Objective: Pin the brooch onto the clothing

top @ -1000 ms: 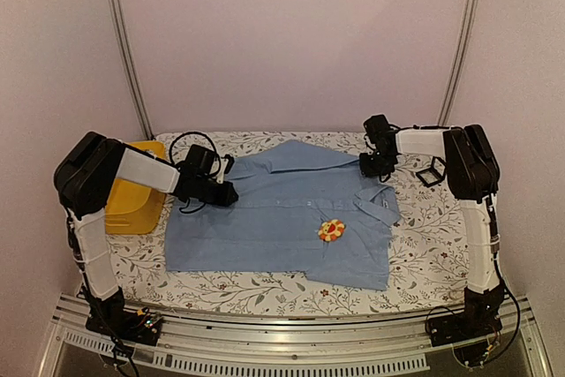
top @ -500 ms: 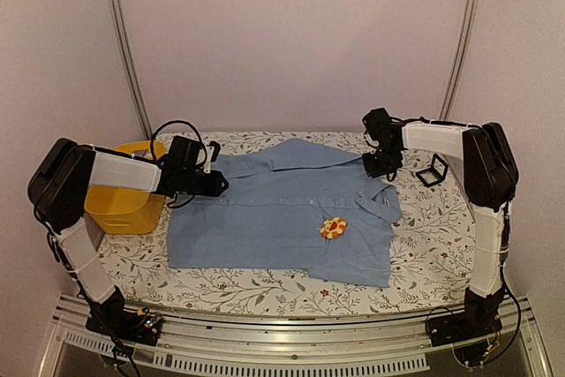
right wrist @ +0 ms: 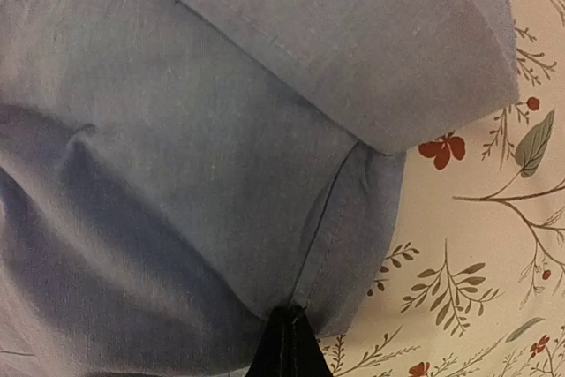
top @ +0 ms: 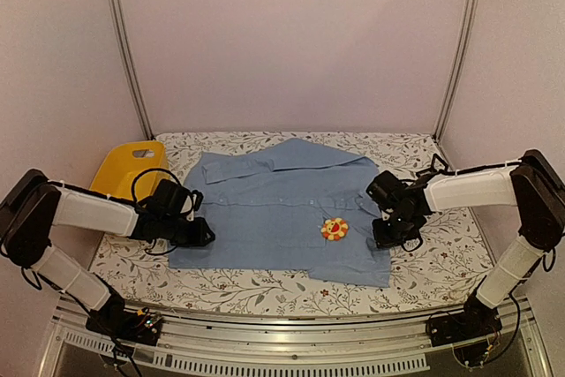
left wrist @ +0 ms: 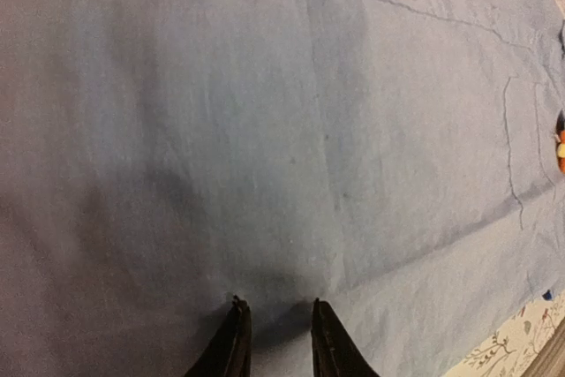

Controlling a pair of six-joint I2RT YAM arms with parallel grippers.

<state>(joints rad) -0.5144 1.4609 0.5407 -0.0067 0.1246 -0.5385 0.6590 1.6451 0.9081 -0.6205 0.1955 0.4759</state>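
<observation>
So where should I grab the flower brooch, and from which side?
Probably pinch the brooch across its petal rim, coming straight down from above: it lies flat, face up, on the shirt, so no side offers an edge to slide under.

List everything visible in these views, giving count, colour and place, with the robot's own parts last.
shirt: one, light blue, spread flat in the middle of the table.
brooch: one, yellow-orange and white flower with a red-orange centre, lying on the shirt's right part.
basket: one, yellow, at the table's far left, beside the shirt.
tablecloth: one, white with a leaf print, under everything.
metal posts: two, silver, at the back corners.
left gripper: one, black, jaws slightly apart, at the shirt's left edge.
right gripper: one, black, shut, at the shirt's right edge.
</observation>
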